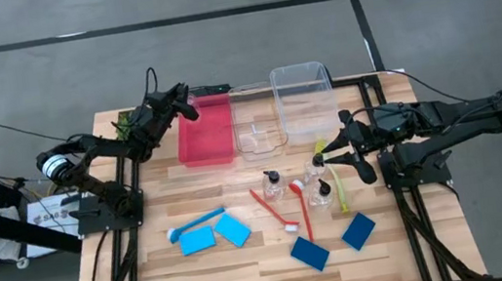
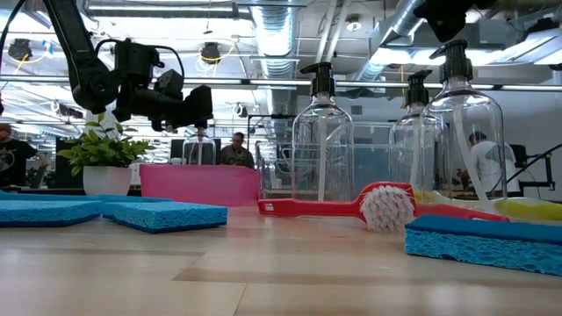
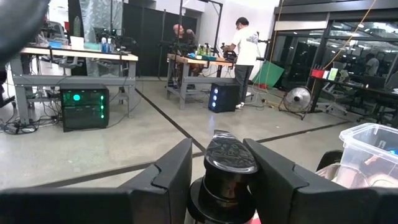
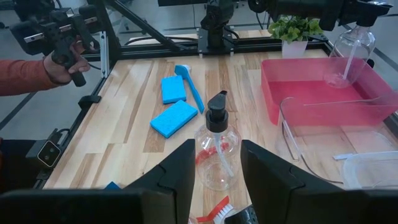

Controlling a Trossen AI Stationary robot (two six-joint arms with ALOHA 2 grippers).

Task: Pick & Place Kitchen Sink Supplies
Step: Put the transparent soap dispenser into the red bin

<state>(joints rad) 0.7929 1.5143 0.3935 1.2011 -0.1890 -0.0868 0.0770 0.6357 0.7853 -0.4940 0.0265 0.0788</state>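
My left gripper (image 1: 189, 105) is over the far left corner of the pink bin (image 1: 206, 132), shut on a clear pump bottle (image 4: 349, 46) whose lower part is inside the bin. My right gripper (image 1: 331, 147) hovers open above three more pump bottles (image 1: 272, 185) (image 1: 317, 166) (image 1: 322, 191), which stand upright on the table. One bottle (image 4: 214, 155) shows beyond its fingers, untouched. Flat on the table lie light-blue sponges (image 1: 198, 241), dark-blue sponges (image 1: 310, 253), two red brushes (image 1: 276, 211), a blue brush (image 1: 194, 225) and a yellow-green brush (image 1: 338, 187). My left gripper pinches the bottle's black pump top (image 3: 229, 152) between its two fingers. The fingers lie level and come from the table's left side. The bottle hangs upright below them, its base (image 4: 339, 81) down inside the pink bin; whether it touches the bin's floor I cannot tell.
Two clear bins (image 1: 304, 98) (image 1: 259, 137) stand right of the pink bin. A leafy plant (image 2: 105, 154) stands at the far left. A person's hand holding a controller (image 4: 62, 59) shows beyond the table's near edge. Bare wood lies along the near edge.
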